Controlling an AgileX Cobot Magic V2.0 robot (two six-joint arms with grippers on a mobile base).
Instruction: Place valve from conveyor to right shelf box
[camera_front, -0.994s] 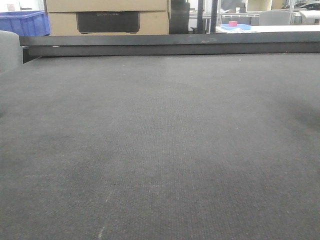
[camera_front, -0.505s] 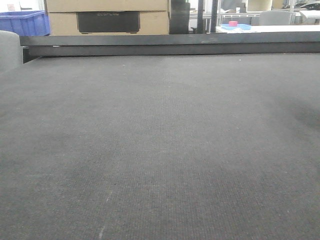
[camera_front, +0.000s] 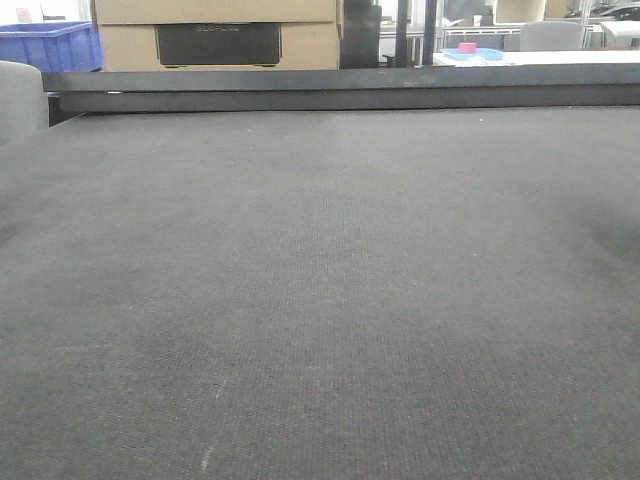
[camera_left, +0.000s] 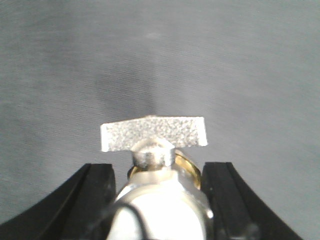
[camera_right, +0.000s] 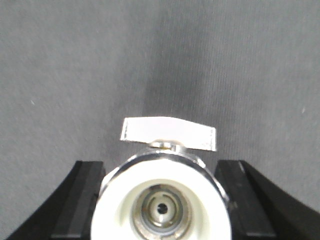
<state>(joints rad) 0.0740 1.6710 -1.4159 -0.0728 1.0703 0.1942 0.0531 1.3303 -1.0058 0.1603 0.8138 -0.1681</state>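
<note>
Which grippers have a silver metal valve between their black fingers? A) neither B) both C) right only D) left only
B: the left gripper clamps a rough-handled silver metal valve, and the right gripper a smooth-handled silver metal valve.

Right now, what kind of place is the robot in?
Probably a factory or warehouse: a wide grey conveyor belt fills the front, with cardboard boxes and a blue plastic bin behind it.

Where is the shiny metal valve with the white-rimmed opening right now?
Right wrist view, bottom centre: the shiny metal valve sits between the black fingers of the right gripper, over the dark grey woven conveyor.
</note>
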